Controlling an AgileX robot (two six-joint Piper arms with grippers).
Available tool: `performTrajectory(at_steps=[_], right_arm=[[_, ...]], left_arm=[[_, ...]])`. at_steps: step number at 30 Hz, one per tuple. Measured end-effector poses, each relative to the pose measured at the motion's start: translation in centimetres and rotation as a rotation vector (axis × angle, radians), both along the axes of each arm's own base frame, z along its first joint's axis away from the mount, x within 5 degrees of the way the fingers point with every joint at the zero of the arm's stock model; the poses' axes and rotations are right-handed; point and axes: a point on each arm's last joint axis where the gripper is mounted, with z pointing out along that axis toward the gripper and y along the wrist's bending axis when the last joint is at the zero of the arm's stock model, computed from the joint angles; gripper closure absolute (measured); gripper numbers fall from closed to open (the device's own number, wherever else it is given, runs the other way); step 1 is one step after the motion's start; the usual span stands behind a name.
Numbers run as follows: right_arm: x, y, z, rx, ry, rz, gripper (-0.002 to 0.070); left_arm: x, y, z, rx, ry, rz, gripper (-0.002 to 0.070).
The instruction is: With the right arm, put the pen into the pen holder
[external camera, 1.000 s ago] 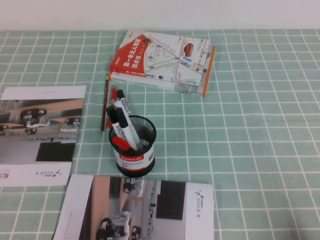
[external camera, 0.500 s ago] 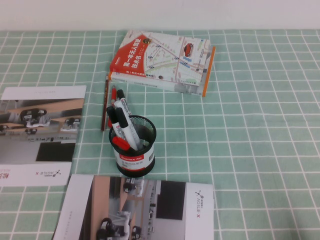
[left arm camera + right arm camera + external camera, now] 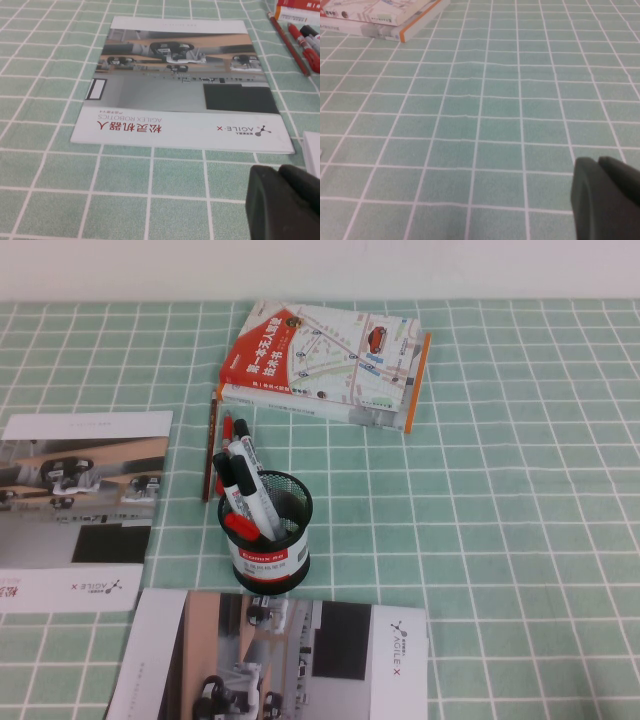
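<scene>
The pen holder (image 3: 268, 550), a black mesh cup with a white label and red band, stands upright at the table's middle in the high view. The pen (image 3: 252, 483), a white marker with a black cap, leans inside it beside a second black-capped marker (image 3: 233, 484) and a red-capped one (image 3: 240, 525). Neither arm shows in the high view. My left gripper (image 3: 279, 171) is shut and empty over the cloth near a brochure. My right gripper (image 3: 598, 163) is shut and empty above bare checked cloth.
A brown pencil (image 3: 211, 445) and a thin red pen (image 3: 225, 432) lie left of and behind the cup. A stack of books (image 3: 325, 360) sits behind it. Brochures lie at the left (image 3: 80, 510) and front (image 3: 280, 660). The green checked cloth (image 3: 520, 520) stretches to the right.
</scene>
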Motion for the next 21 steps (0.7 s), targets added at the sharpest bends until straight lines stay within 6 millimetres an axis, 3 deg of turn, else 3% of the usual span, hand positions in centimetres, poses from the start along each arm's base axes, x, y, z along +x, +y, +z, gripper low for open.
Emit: performTrajectory(at_steps=[13,21], right_arm=[[0.0,0.06,0.01,0.019,0.001,0.001,0.0696],[0.15,0.57,0.98,0.313,-0.069,-0.005,0.0696]], left_arm=[[0.0,0.0,0.0,0.0,0.0,0.0,0.0679],[0.0,0.0,0.0,0.0,0.0,0.0,0.0679]])
